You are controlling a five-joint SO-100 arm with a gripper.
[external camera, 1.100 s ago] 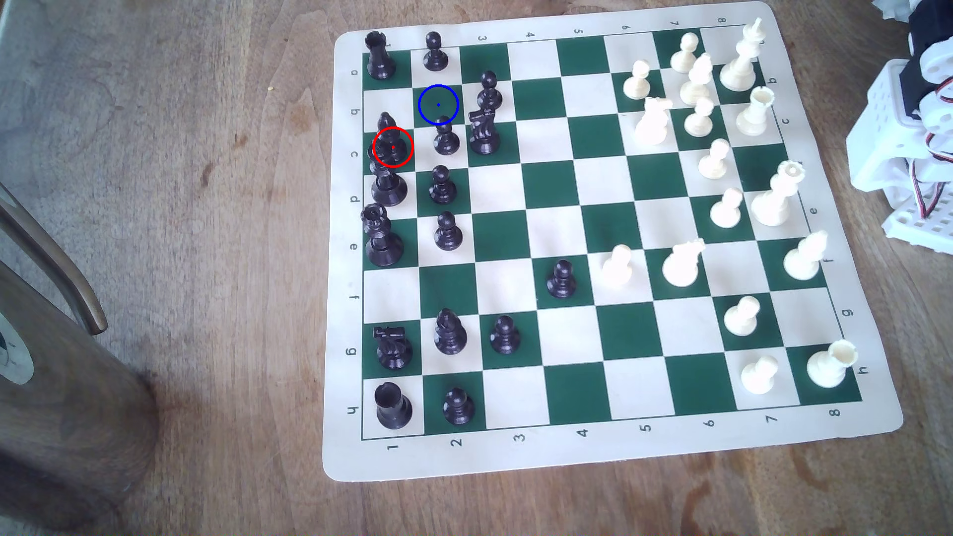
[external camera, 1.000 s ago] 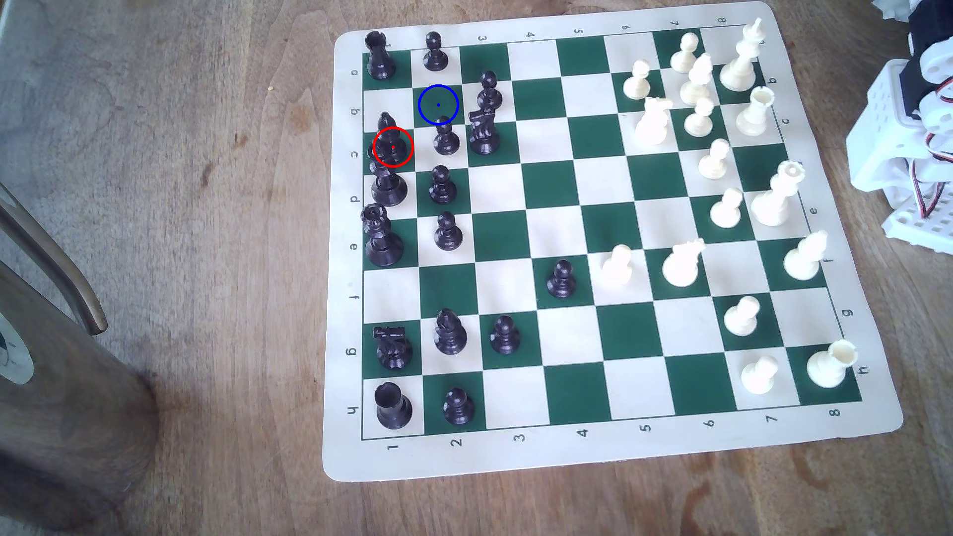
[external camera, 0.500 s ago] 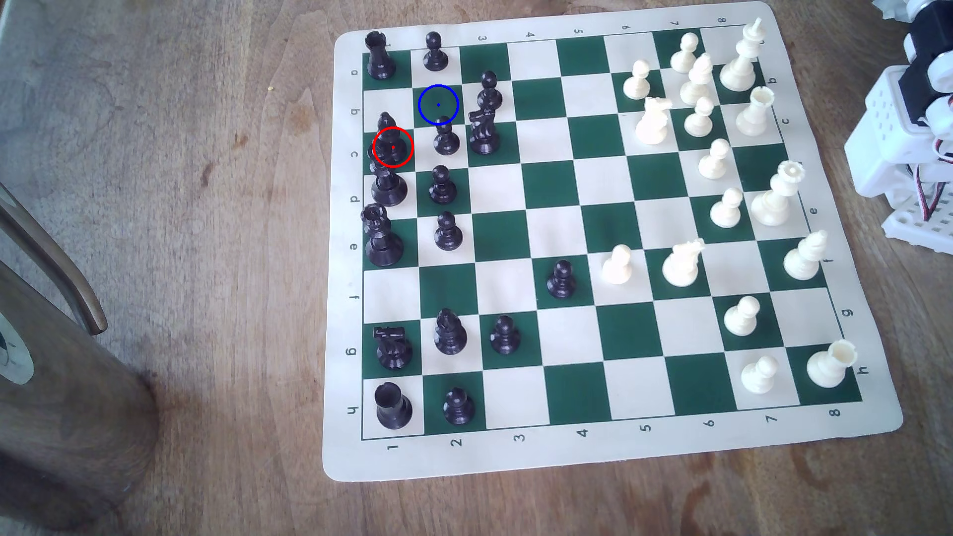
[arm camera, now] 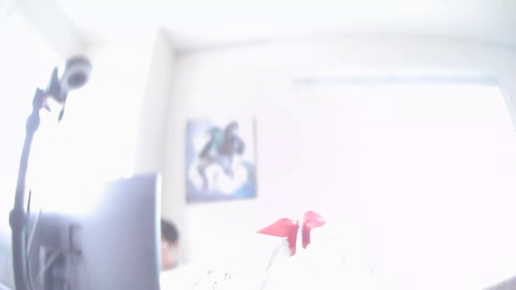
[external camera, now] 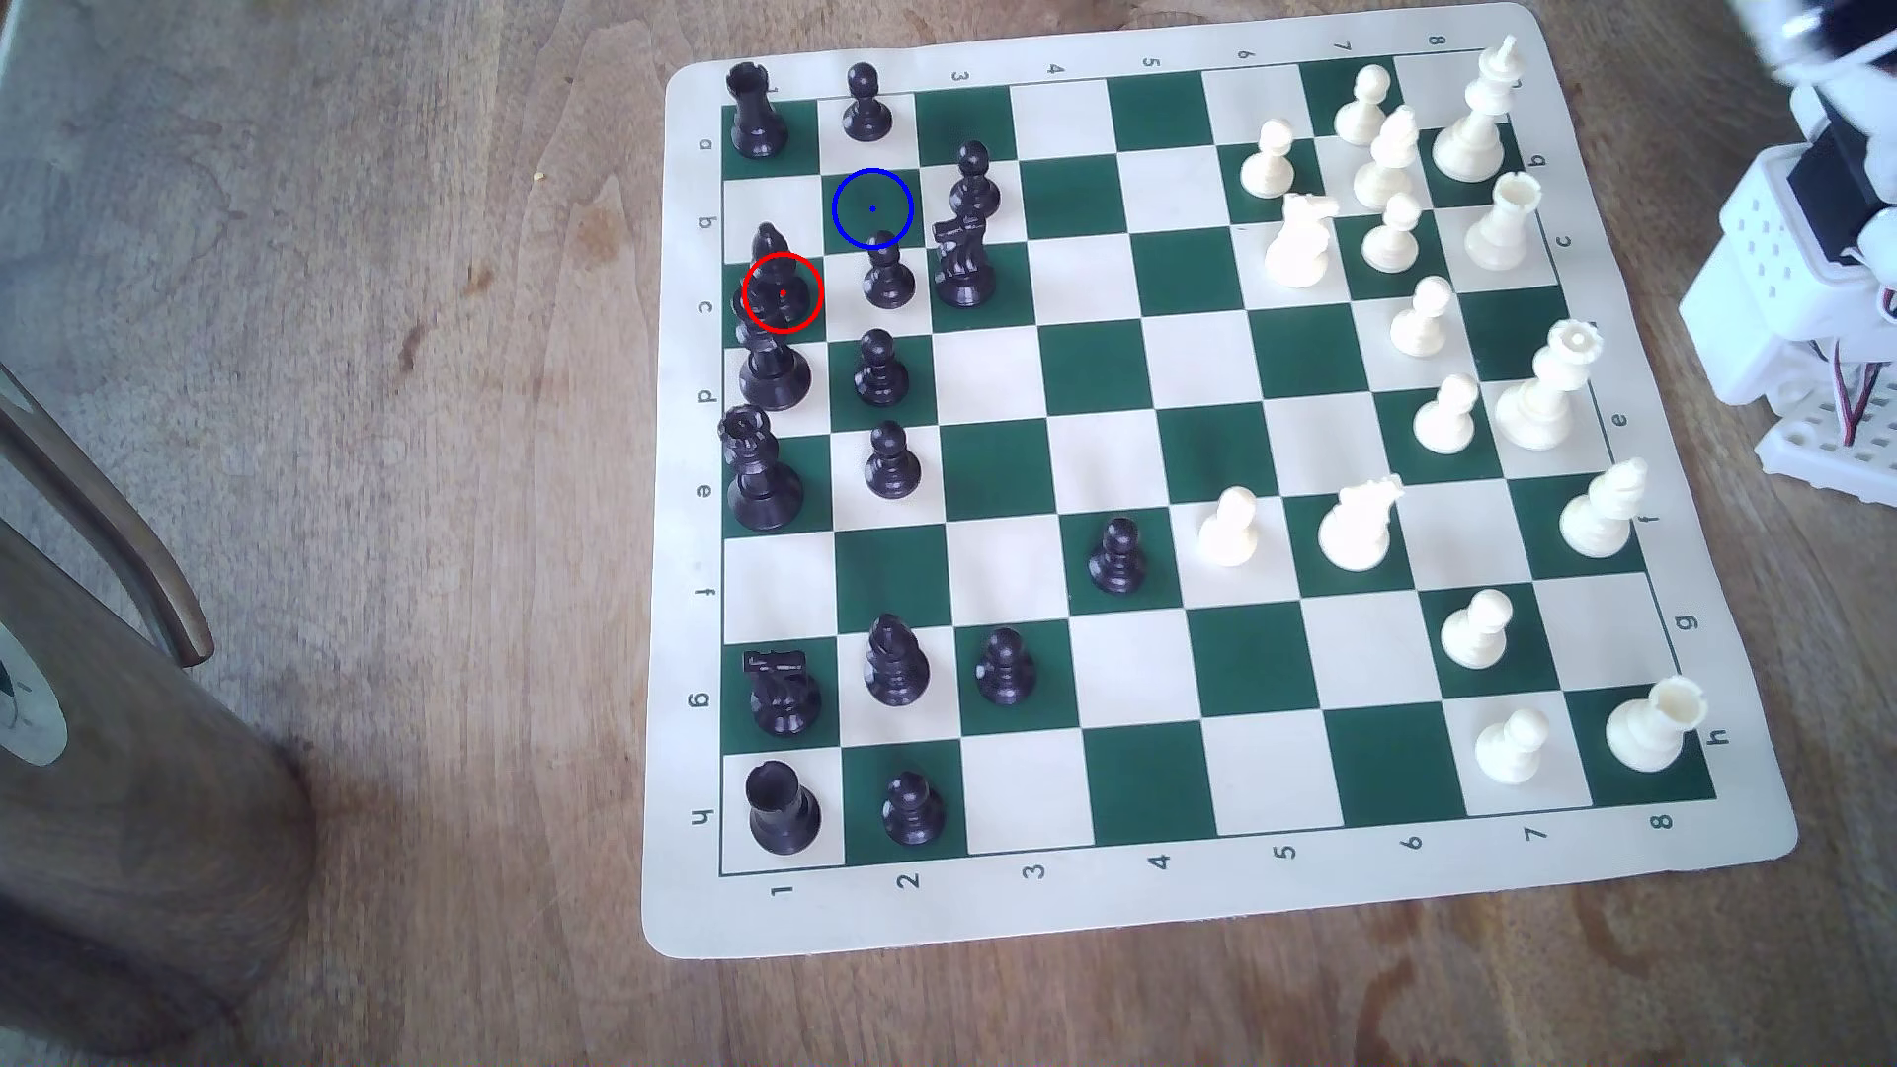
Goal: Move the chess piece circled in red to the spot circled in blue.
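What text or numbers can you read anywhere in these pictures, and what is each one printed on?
"1 2 3 4 5 6 7 8": near border of the chess mat, exterior view.
"3 4 5 6 7 8": far border, upside down; its first two numbers sit behind black pieces.
"a b c d e f g h": border on the exterior view's left, turned sideways.
"b c e f g h": border on the exterior view's right.
Wrist view: too blurred, nothing readable.

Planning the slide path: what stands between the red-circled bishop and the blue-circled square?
In the exterior view, nothing: the black bishop and the blue-ringed square touch corner to corner. A black pawn stands just beside that diagonal.
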